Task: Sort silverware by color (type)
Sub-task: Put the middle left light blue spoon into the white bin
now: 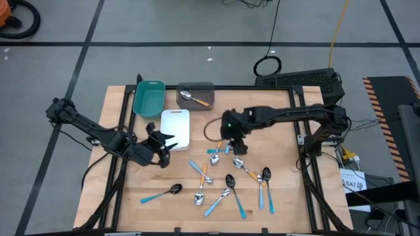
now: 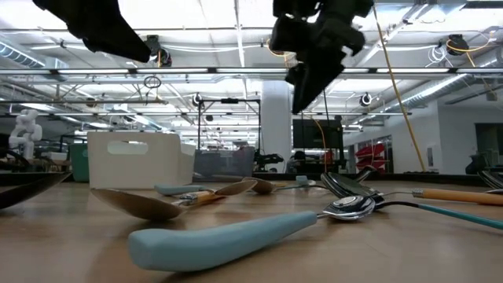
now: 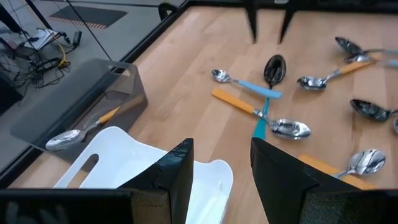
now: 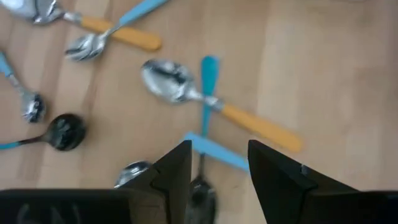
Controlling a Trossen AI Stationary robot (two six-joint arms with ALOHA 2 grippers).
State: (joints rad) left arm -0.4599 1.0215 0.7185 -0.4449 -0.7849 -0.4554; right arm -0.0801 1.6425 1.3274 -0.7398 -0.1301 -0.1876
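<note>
Several spoons (image 1: 226, 180) with orange or light-blue handles lie scattered flat on the wooden table's near half. One silver spoon with an orange handle (image 1: 194, 98) lies in the grey tray (image 1: 209, 88). My right gripper (image 1: 237, 145) hangs open above the spoons' far end, over a crossed orange-handled spoon (image 4: 186, 87) and a blue handle (image 4: 209, 93). It touches nothing. My left gripper (image 1: 164, 145) stands open above the white tray's (image 3: 118, 155) near edge, with nothing between its fingers (image 3: 180, 174).
A teal tray (image 1: 149, 98), the grey tray and the white tray (image 1: 175, 126) stand at the table's far left. A black-bowled, blue-handled spoon (image 1: 161, 193) lies apart at the near left. Bare wood shows at the table's far right and near left.
</note>
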